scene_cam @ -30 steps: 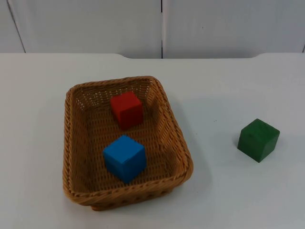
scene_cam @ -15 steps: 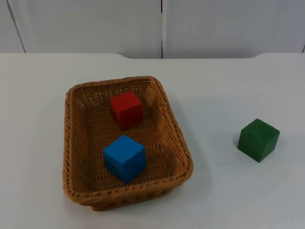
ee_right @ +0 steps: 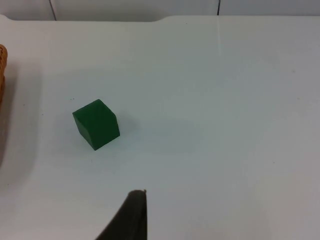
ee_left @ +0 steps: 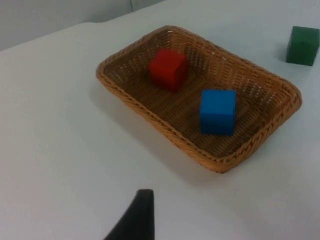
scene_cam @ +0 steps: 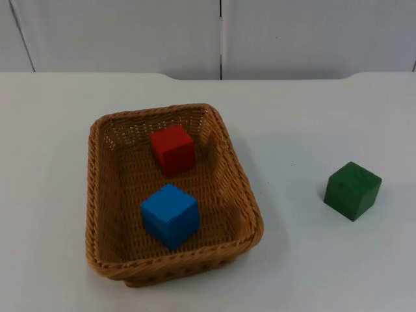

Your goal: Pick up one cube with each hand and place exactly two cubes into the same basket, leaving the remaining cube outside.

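The wicker basket (scene_cam: 97, 195) holds the red cube (scene_cam: 173, 149) at 12 o'clock and the blue cube (scene_cam: 170, 215) at 6. The green cube (scene_cam: 352, 190) sits well apart at the basket's 3 o'clock on the table (scene_cam: 312, 117). I cannot tell either gripper's opening.

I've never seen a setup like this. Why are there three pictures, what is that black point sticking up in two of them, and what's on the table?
This is a robot with two arms working at a white table. One picture comes from a fixed camera looking down on the table. The other two come from small cameras on each arm's wrist, so the black point is a fingertip of that arm's gripper: the left gripper and the right gripper. Nothing is held by either. On the table sits a brown woven wicker basket holding a red cube and a blue cube. A green cube stands apart on the bare table, outside the basket.
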Action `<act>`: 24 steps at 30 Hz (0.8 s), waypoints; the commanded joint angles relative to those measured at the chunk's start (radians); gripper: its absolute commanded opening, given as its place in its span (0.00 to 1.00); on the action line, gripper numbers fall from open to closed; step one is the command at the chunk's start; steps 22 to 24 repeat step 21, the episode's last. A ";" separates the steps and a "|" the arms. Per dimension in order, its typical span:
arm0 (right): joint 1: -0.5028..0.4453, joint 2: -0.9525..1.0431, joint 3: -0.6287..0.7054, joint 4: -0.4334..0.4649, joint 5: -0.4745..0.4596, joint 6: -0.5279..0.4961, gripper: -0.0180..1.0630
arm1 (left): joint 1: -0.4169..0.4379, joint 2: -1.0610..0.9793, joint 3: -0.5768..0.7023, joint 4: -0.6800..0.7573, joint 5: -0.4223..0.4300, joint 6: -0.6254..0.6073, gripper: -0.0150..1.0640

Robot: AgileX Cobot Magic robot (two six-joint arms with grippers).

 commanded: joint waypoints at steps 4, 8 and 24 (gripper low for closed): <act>-0.004 -0.004 0.007 0.000 -0.006 -0.008 0.99 | 0.096 -0.004 0.005 -0.004 -0.011 -0.006 0.99; -0.004 -0.004 0.007 0.000 -0.006 -0.008 0.99 | 0.225 -0.004 0.005 -0.004 -0.011 -0.006 0.99; -0.004 -0.004 0.007 0.000 -0.006 -0.008 0.99 | 0.426 -0.004 0.005 -0.004 -0.011 -0.006 0.99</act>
